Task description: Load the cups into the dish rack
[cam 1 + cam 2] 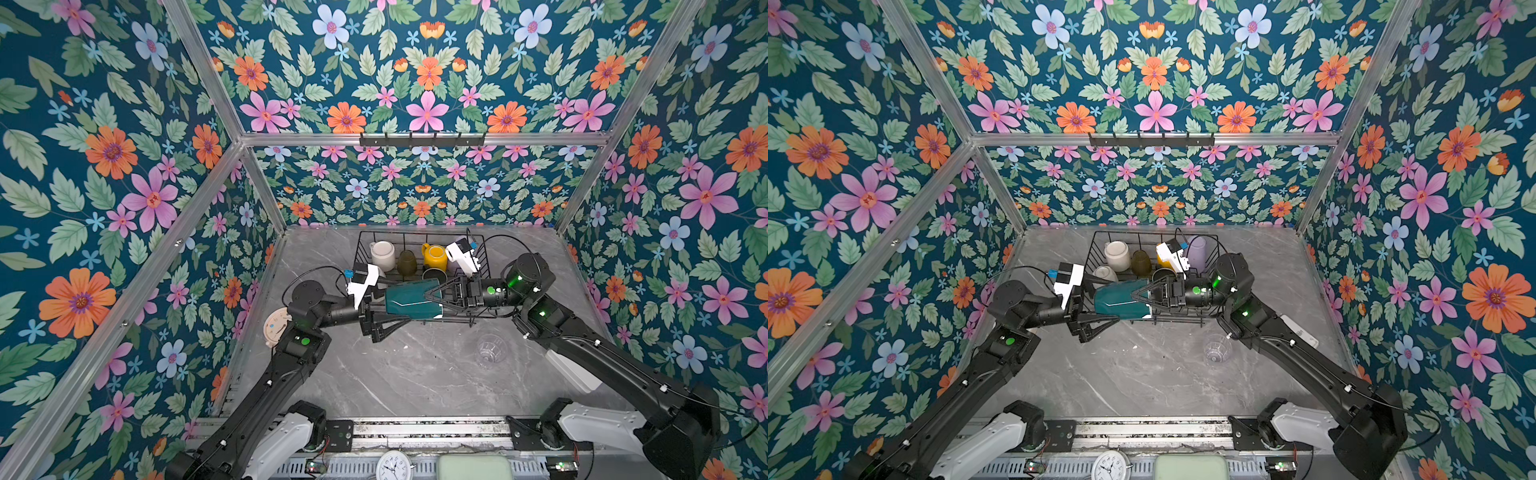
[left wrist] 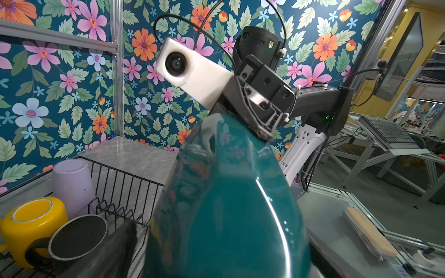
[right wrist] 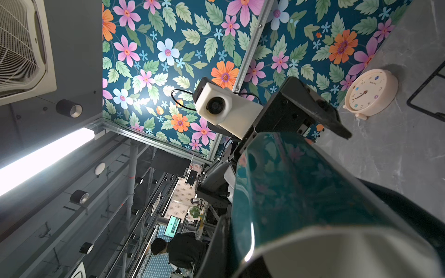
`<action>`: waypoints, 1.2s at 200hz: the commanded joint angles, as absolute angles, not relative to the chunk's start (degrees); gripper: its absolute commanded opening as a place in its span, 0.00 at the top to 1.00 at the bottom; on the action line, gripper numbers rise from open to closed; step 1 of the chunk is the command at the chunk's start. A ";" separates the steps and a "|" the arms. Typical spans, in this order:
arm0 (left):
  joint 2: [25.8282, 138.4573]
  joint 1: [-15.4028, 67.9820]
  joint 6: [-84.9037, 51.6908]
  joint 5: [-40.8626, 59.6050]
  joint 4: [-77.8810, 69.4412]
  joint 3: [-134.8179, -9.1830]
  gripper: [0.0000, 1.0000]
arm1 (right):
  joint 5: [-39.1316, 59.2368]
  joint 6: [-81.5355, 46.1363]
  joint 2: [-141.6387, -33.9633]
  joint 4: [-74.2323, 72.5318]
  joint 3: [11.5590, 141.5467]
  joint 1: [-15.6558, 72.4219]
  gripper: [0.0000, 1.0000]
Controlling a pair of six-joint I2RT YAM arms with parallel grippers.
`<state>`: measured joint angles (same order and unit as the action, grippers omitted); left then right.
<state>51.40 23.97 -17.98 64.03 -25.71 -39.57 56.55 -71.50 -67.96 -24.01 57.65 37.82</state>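
Teal mug (image 1: 409,300) hangs on its side over the near edge of the dish rack (image 1: 415,239), clear of the grey marble worktop (image 1: 395,382). Its mouth points toward the right arm and its base toward the left one. From where I stand, the right pincer (image 1: 432,294) is clamped on the rim of the teal mug, its two fingers drawn to a point there. The right wrist view shows the mug's white inside close under the camera. The left pincer (image 1: 392,307) stands wide apart, with a finger on either side of the mug's base end. Whether its pads touch the glaze I cannot tell.

Inside the rack, along the far wall, sit the cream mug (image 1: 383,255), the amber glass (image 1: 406,264) just beside it, and the yellow mug (image 1: 434,255), which the left wrist view shows mouth-down. The black mug (image 1: 434,275) lies just in front of the yellow one. The lilac tumbler (image 1: 1197,251) stands in the far right corner. A white mug (image 1: 1105,274) shows at the rack's left side, partly hidden by the left wrist camera.

The clear glass (image 1: 490,351) is outside the rack, on the worktop in front of it, near the right forearm. A cream alarm clock (image 1: 277,326) sits at the worktop's left edge beside the left arm.
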 commanded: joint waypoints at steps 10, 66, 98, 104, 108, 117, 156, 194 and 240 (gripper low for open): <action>51.07 23.89 -19.05 66.21 -28.03 -39.82 0.00 | 57.04 -72.61 -69.44 -33.09 58.35 38.69 1.00; 51.06 23.90 -19.18 67.48 -28.43 -39.72 0.02 | 57.22 -75.20 -72.57 -37.73 58.95 39.84 1.00; 51.14 23.92 -19.54 68.40 -28.70 -39.64 0.03 | 57.38 -77.21 -73.86 -41.16 58.91 39.99 1.00; 51.15 23.95 -19.64 68.54 -28.82 -39.55 0.03 | 57.39 -77.38 -74.00 -41.47 59.00 40.06 1.00; 51.15 23.95 -19.76 68.53 -29.06 -39.47 0.03 | 57.39 -77.49 -74.15 -41.66 59.04 40.10 1.00; 51.09 23.95 -20.10 68.64 -29.43 -39.36 0.03 | 57.45 -77.81 -74.47 -42.11 59.08 40.16 1.00; 50.95 23.91 -20.92 68.99 -30.58 -39.37 0.09 | 57.65 -78.92 -75.15 -43.89 58.94 40.30 1.00; 51.32 23.91 -21.47 69.44 -30.94 -39.69 0.23 | 57.55 -79.28 -75.54 -44.47 58.64 40.38 1.00; 51.01 23.95 -22.15 69.25 -30.94 -40.19 0.48 | 57.45 -79.46 -76.10 -44.74 58.36 40.35 1.00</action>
<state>51.27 23.75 -20.75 66.46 -28.53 -39.59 58.19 -80.66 -75.79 -39.03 58.30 40.14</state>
